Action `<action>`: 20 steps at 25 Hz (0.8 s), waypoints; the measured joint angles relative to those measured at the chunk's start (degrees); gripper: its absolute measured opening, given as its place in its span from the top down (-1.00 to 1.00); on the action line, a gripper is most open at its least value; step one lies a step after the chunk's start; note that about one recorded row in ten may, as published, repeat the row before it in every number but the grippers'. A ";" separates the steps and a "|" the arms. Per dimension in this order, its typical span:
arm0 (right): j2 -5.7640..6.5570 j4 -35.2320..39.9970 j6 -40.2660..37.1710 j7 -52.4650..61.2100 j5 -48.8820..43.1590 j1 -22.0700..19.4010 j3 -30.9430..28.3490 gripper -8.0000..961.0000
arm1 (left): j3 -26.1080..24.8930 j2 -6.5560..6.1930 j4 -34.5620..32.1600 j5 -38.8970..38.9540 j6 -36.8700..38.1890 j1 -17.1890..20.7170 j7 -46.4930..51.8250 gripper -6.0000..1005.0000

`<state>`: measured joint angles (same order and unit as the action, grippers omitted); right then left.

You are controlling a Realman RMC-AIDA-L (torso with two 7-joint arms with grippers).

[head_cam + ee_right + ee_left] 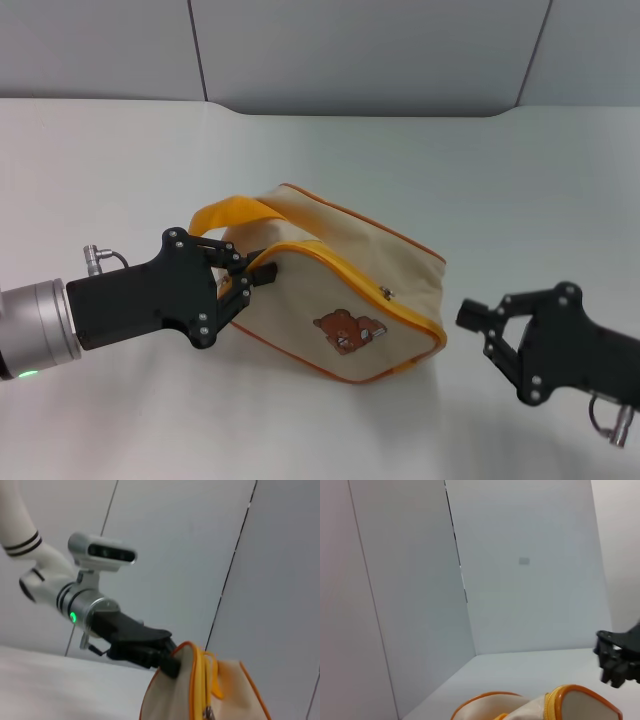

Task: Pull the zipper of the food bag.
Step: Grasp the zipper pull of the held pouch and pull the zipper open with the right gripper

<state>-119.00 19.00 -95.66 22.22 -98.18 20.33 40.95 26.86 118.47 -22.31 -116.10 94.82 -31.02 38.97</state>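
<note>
Head view: wordless bear-printed food bag (pixel 340 290)

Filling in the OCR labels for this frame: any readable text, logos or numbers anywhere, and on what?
None readable.
food bag: only a brown bear picture on its side, with no lettering legible.
left gripper, at the bag's end by the zipper: no markings.
right gripper, clear of the bag: no markings.
Wall: a small grey patch in the left wrist view, too small to show any text.
</note>
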 joint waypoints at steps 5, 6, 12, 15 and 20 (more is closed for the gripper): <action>0.04 1.71 1.67 4.91 -0.40 2.71 0.43 0.91 | 0.08 0.00 0.00 -0.02 0.26 0.00 -0.30 0.79; -0.05 1.75 2.31 4.88 -0.42 3.23 0.61 0.90 | 0.11 0.00 0.00 -0.17 0.34 -0.06 -0.35 0.79; -0.40 1.34 6.22 3.80 -0.56 6.28 4.69 0.21 | 0.21 0.07 -0.02 -0.34 0.86 -0.14 -0.39 0.78; -0.55 0.89 7.46 3.21 -0.56 7.40 6.30 0.11 | 0.21 0.08 -0.02 -0.32 1.00 -0.12 -0.45 0.78; -0.68 -1.15 7.98 -0.22 -0.53 9.03 7.31 0.11 | 0.21 0.09 -0.02 -0.33 1.05 -0.31 -0.48 0.78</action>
<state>-119.68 17.85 -87.68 22.00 -98.72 29.36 48.26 27.06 118.56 -22.33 -116.43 95.86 -31.34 38.49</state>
